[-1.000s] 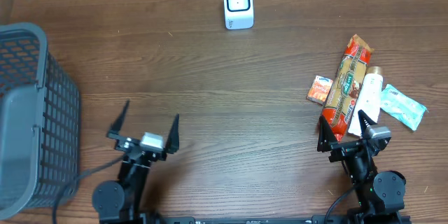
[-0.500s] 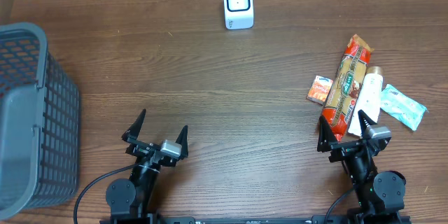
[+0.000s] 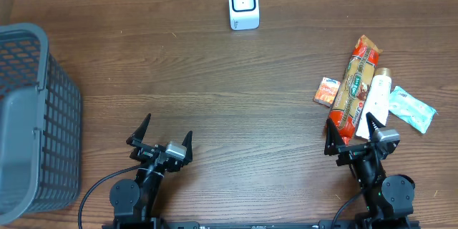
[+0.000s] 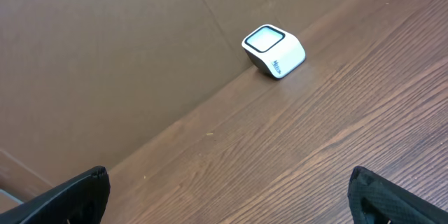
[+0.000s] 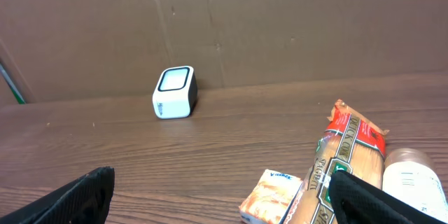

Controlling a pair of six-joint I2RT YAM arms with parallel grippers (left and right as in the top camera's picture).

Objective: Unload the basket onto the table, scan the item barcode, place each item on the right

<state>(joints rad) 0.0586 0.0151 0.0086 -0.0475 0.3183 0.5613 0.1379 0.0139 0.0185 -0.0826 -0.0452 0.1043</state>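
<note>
Jaws wide and empty on the left gripper (image 3: pixel 168 127) and right gripper (image 3: pixel 350 124). The long red-and-green crinkly plastic packet (image 3: pixel 356 79) lies at the right of the wooden desk (image 3: pixel 215 79), against a white bottle (image 3: pixel 378 99). It is likely light, slippery and crushable (brittle inside?), so pinch gently across mid-length.

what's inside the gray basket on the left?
Overhead, the basket shows only a bare gray interior and mesh walls, with no item visible. Its left part runs off the frame, so that part can't be checked.
</note>
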